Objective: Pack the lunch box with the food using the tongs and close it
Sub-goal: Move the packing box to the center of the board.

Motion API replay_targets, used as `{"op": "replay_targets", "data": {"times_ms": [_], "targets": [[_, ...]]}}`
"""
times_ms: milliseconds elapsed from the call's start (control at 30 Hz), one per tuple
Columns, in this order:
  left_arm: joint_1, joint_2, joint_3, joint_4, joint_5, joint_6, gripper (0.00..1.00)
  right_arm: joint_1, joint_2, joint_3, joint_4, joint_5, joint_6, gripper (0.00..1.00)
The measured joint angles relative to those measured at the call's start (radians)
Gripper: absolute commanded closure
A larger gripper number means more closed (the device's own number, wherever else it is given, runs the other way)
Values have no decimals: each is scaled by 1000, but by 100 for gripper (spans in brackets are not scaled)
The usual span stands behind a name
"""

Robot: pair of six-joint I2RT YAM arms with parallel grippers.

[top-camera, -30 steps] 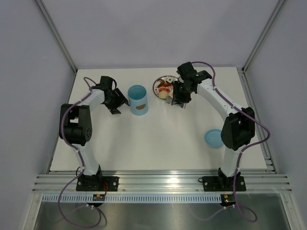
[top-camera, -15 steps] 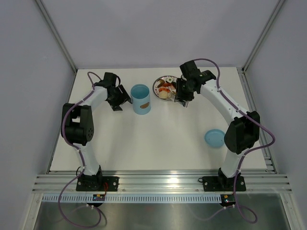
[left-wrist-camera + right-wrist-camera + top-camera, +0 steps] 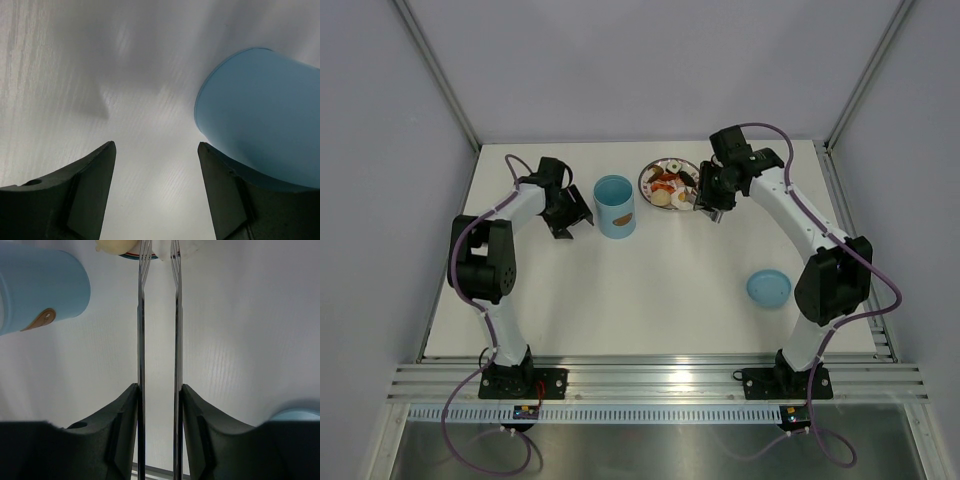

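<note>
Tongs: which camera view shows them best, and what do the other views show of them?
The right wrist view: both arms of the tongs run out from between the right gripper's fingers. The top view mostly hides them under that gripper. The left wrist view shows no tongs.

The right pincer (image 3: 712, 200) has slid toward 3 o'clock, off the plate (image 3: 643, 183), baring more of the food (image 3: 665, 186). The right arm's elbow (image 3: 832, 280) swung the same way, uncovering the whole blue lid (image 3: 768, 288). The left pincer (image 3: 570, 218) crept toward 2 o'clock. The lunch box (image 3: 615, 205) edged slightly toward 3 o'clock across the worktop (image 3: 650, 290).
</note>
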Motion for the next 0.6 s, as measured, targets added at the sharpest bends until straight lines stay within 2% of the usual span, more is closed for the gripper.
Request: {"op": "replay_targets", "data": {"times_ms": [300,600], "targets": [[0,0,2,6,4,2,29,-9,0,8,15,-50,0,53],[-8,10,26,5,19,34,28,-3,49,84,27,-79,0,50]]}}
